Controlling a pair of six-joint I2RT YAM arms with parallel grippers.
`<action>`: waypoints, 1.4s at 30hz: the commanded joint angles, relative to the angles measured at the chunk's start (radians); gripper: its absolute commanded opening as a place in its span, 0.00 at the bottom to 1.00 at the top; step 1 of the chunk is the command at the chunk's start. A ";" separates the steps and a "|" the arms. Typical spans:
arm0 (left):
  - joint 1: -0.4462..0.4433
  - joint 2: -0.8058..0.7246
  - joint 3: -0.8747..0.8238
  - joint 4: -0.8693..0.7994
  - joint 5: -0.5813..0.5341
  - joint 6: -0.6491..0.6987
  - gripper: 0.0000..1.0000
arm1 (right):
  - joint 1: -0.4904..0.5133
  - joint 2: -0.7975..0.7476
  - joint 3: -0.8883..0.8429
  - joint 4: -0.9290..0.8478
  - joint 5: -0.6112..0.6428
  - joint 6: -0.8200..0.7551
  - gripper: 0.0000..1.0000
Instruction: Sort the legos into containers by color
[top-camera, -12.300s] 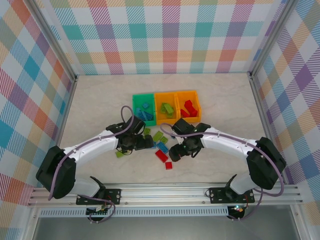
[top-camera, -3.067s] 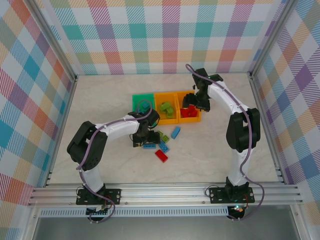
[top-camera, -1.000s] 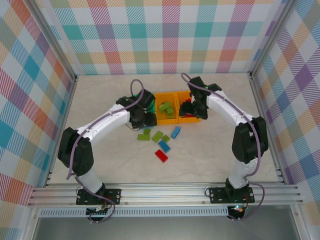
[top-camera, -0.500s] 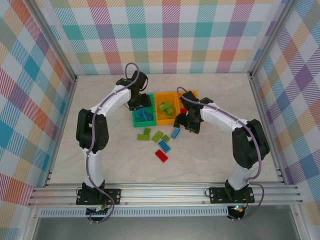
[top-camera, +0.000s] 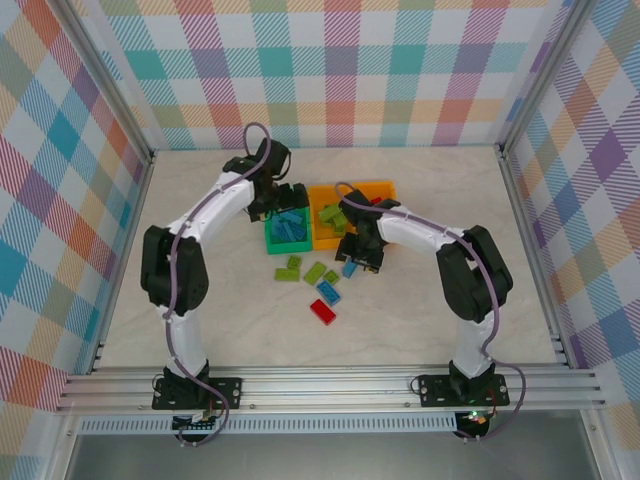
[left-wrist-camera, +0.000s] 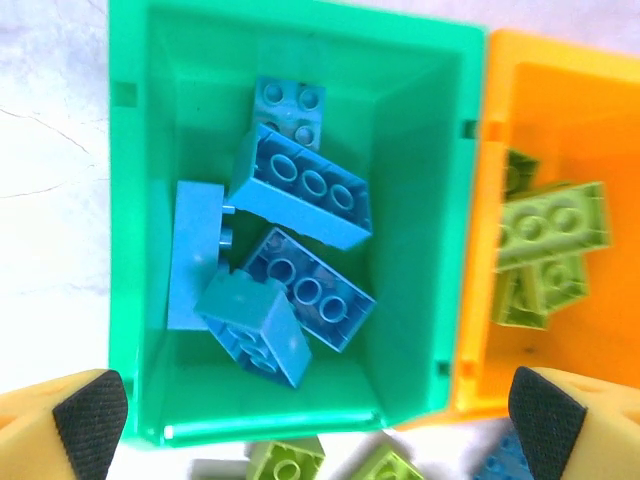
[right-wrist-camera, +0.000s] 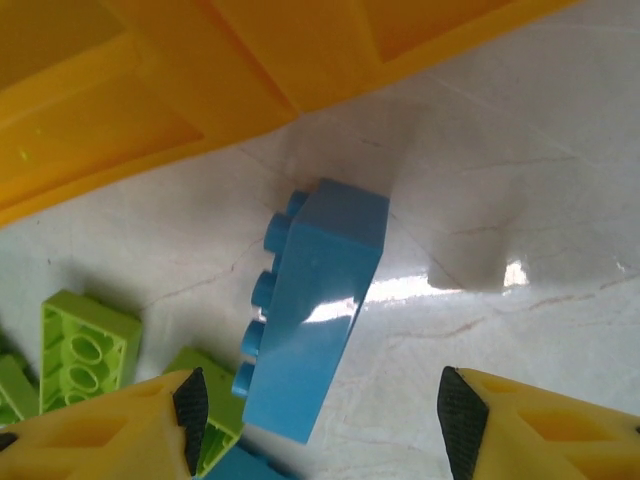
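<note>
The green container (left-wrist-camera: 420, 150) holds several blue legos (left-wrist-camera: 300, 188). My left gripper (left-wrist-camera: 319, 415) hangs open above it, nothing between its fingers; in the top view this gripper (top-camera: 278, 205) is over the green container (top-camera: 271, 243). The middle orange container (top-camera: 322, 240) holds lime green legos (left-wrist-camera: 552, 228). A blue lego (right-wrist-camera: 315, 305) lies on its side on the table just in front of an orange container (right-wrist-camera: 200, 60). My right gripper (right-wrist-camera: 322, 405) is open, its fingers on either side of that brick's near end without touching it.
Loose on the table in front of the containers are four lime green legos (top-camera: 289, 268) (top-camera: 316, 272), two blue ones (top-camera: 328, 292) and a red one (top-camera: 322, 311). My right arm partly covers the right orange container (top-camera: 378, 188). Plaid walls enclose the table.
My left gripper has swung over the green container and opened. My right arm has come down from the right orange container to the blue lego on the table, jaws narrowing.
</note>
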 joint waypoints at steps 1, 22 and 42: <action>0.004 -0.118 -0.043 0.039 0.019 -0.022 1.00 | 0.002 0.035 0.054 -0.026 0.019 0.028 0.63; 0.044 -0.280 -0.319 0.098 0.019 -0.033 1.00 | 0.053 0.014 0.132 -0.123 0.124 0.016 0.16; 0.105 -0.423 -0.594 0.159 0.038 -0.106 1.00 | 0.061 0.591 1.277 -0.400 -0.136 -0.206 0.22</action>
